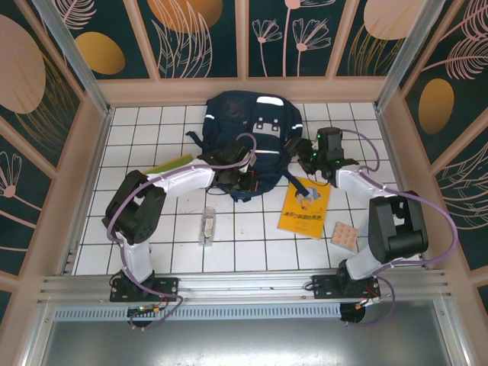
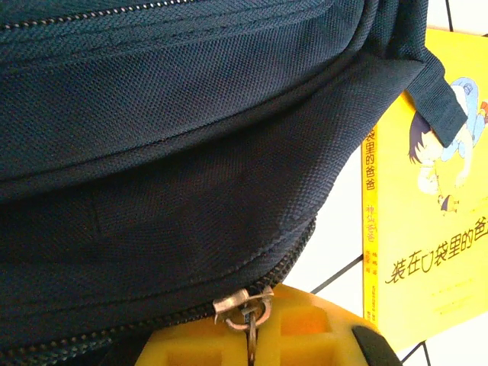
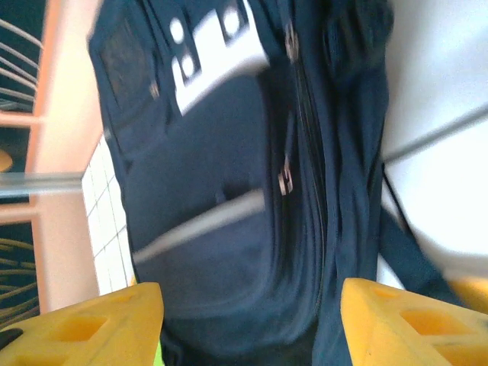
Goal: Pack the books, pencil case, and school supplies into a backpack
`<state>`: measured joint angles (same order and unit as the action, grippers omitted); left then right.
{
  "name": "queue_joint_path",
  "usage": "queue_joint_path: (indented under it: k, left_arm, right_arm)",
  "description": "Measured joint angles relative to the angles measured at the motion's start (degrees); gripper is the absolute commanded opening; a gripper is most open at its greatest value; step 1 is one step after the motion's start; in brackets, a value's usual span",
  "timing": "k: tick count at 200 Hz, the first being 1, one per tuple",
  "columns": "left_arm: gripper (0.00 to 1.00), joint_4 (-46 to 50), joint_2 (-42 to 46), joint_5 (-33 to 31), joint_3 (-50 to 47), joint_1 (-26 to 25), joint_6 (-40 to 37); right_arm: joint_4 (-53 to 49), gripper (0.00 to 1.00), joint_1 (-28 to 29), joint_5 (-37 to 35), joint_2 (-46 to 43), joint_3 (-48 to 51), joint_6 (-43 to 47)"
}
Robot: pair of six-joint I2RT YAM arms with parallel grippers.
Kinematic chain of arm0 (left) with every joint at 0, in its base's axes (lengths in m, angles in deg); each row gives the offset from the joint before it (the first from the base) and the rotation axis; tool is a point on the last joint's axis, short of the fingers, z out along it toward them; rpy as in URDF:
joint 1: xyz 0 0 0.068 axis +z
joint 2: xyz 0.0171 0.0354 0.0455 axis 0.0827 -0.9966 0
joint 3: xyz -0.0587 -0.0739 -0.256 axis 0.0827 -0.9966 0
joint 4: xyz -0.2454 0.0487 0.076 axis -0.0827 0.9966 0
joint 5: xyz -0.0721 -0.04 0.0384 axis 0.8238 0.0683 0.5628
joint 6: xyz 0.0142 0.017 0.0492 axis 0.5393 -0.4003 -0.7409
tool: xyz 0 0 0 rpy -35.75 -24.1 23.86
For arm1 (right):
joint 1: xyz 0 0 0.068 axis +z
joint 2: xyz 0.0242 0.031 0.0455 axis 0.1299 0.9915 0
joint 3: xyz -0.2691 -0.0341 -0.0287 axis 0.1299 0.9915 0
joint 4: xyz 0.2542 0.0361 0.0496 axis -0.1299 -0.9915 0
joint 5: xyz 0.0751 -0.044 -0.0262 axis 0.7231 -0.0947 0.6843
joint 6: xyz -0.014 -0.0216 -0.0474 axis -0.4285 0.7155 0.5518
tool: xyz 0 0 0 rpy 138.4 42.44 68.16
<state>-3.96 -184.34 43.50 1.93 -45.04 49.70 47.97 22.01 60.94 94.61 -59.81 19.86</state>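
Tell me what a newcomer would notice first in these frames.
The navy backpack at the far middle of the tiled table dominates. The left gripper is shut on its zipper pull at the bag's near edge, while the right gripper hangs open by the bag's right side. The orange-yellow book lies flat on the table just right of the bag's near end.

I see bare desk near the backpack, between the clear box on the left and the orange-yellow book on the right.
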Motion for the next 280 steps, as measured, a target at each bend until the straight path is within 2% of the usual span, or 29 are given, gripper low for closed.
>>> queue_joint_path:
  k: [31,60,69,77,99,100,103,129,179,238,280]
  left_arm:
    - [0.0,-0.09,0.0,0.31,0.02,0.0,1.05]
    - [0.0,0.7,0.0,0.42,0.5,-0.13,1.6]
    - [0.0,0.85,0.0,0.42,0.55,-0.22,1.68]
    - [0.0,0.94,0.02,0.42,0.52,-0.24,1.95]
    - [0.0,0.9,0.5,0.48,0.07,-0.22,3.04]
    - [0.0,0.9,0.57,0.48,-0.02,-0.22,3.1]
    - [0.0,0.9,0.7,0.48,-0.17,-0.22,3.15]
    - [0.0,0.74,1.33,0.17,-1.16,-0.22,3.26]
    - [0.0,5.84,2.36,-3.17,-1.36,2.69,-1.53]
    - [0.0,9.14,4.55,-5.66,-1.42,5.7,-5.9]
    - [0.0,9.49,5.03,-4.22,-1.64,7.21,-8.61]
  right_arm:
    - [5.62,0.66,4.24,4.5,2.03,5.92,-6.71]
    - [14.4,0.66,7.82,7.26,7.85,6.99,-13.49]
    - [17.0,0.63,8.55,7.63,9.35,6.99,-15.19]
    - [18.97,0.53,8.96,7.93,10.54,6.99,-16.33]
    - [22.43,0.08,9.29,8.33,13.03,6.95,-18.97]
    - [22.53,0.03,9.29,8.33,13.11,6.95,-19.17]
    - [22.64,0.0,9.27,8.35,13.27,6.97,-19.56]
    - [24.02,0.0,8.68,8.5,13.03,7.04,-20.02]
    - [14.08,0.0,6.91,4.76,7.28,5.07,-11.78]
    - [12.17,0.0,6.03,4.28,6.08,4.63,-7.34]
    - [9.2,0.0,3.76,5.51,5.73,2.67,-3.76]
